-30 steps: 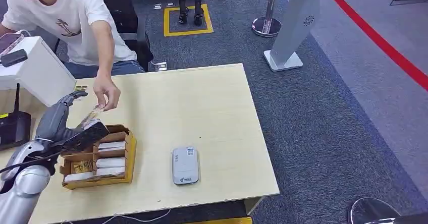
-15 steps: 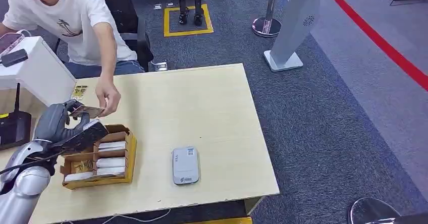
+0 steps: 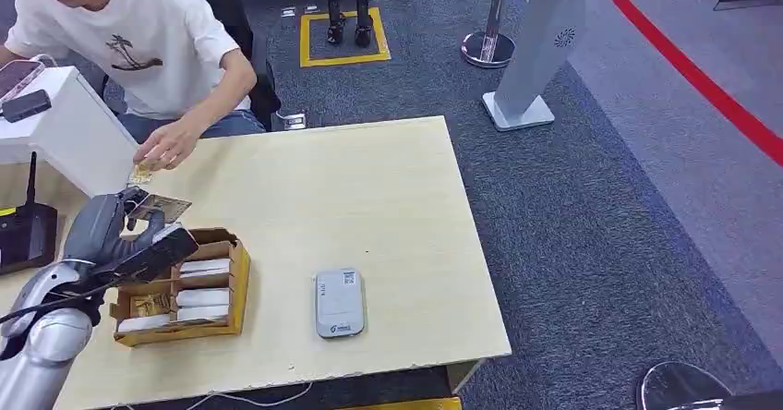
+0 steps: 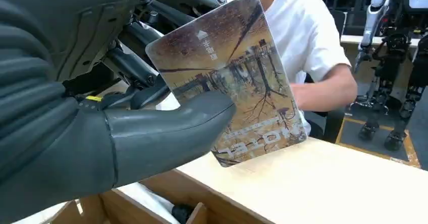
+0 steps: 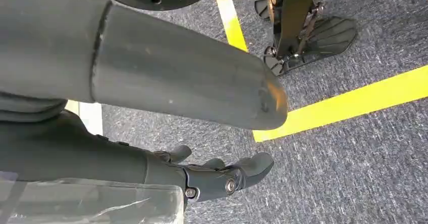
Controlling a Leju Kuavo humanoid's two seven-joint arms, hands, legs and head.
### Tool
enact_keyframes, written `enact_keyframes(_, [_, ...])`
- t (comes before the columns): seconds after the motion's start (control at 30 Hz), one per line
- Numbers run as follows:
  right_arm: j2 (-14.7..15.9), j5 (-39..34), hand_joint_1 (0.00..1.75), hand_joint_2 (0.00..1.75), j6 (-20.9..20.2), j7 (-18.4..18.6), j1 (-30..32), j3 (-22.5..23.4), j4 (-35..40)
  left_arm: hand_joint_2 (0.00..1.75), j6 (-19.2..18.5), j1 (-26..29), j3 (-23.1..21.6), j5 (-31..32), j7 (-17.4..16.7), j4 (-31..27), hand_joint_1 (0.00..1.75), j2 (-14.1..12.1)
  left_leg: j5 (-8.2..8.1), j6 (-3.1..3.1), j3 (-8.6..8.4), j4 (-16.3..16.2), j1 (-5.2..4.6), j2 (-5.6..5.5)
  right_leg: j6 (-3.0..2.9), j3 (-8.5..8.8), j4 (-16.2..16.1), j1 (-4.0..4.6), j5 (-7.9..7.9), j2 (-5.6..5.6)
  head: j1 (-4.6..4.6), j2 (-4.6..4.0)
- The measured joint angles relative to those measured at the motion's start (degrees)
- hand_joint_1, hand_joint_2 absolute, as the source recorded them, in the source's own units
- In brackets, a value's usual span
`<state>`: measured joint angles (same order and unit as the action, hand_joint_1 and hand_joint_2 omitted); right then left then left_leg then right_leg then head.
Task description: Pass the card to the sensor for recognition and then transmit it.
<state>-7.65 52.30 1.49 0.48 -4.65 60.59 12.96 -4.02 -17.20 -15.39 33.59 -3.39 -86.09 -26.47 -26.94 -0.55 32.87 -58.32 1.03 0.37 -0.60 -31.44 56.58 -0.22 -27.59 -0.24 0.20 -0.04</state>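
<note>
A pale wooden table (image 3: 369,188) stands on grey-blue carpet (image 3: 591,244) with a red line (image 3: 683,68) at the far right. The left hand (image 3: 115,225) pinches the card (image 3: 159,207) between thumb and fingers (image 4: 166,128), above the wooden box (image 3: 185,290) at the near left. The grey sensor (image 3: 339,303) lies near the front edge. A person's hand (image 3: 166,147) holds a small gold item at the far-left table. The right hand (image 5: 212,176) hangs with its fingers spread, holding nothing.

Person's hand (image 3: 164,145) now off card (image 3: 159,208)
</note>
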Motion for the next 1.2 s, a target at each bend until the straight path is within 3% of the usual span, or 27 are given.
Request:
enact_keyframes(0.9, [0.0, -0.2, 0.00, 0.00, 0.7, -1.1, 0.0, -0.2, 0.0, 1.75, -0.8, -0.6, -0.9, 1.5, 0.6, 1.8, 1.75, 0.8, 0.00, 0.00, -0.01, 0.0, 0.00, 0.00, 0.00, -0.06, 0.0, 0.00, 0.00, 0.00, 0.00, 0.00])
enact_keyframes(1.03, [-1.0, -2.2, 0.00, 0.00, 1.2, 1.1, 0.2, 0.5, -0.3, 1.75, -3.6, -8.0, -4.3, 3.5, 1.5, 6.8, 1.75, 1.5, 0.10, -0.06, 0.08, 0.0, 0.04, -0.15, 0.00, -0.20, 0.0, 0.03, 0.02, -0.18, 0.02, 0.00])
enact_keyframes(1.2, [-3.2, -2.9, 0.00, 0.00, 2.2, 2.0, 0.8, 1.5, -0.8, 1.75, -3.4, -19.3, -7.3, 2.9, 1.4, 12.9, 1.75, 2.8, 0.13, -0.13, 0.10, 0.0, 0.05, 0.11, -0.11, -0.13, 0.1, 0.04, 0.21, 0.10, 0.00, 0.00])
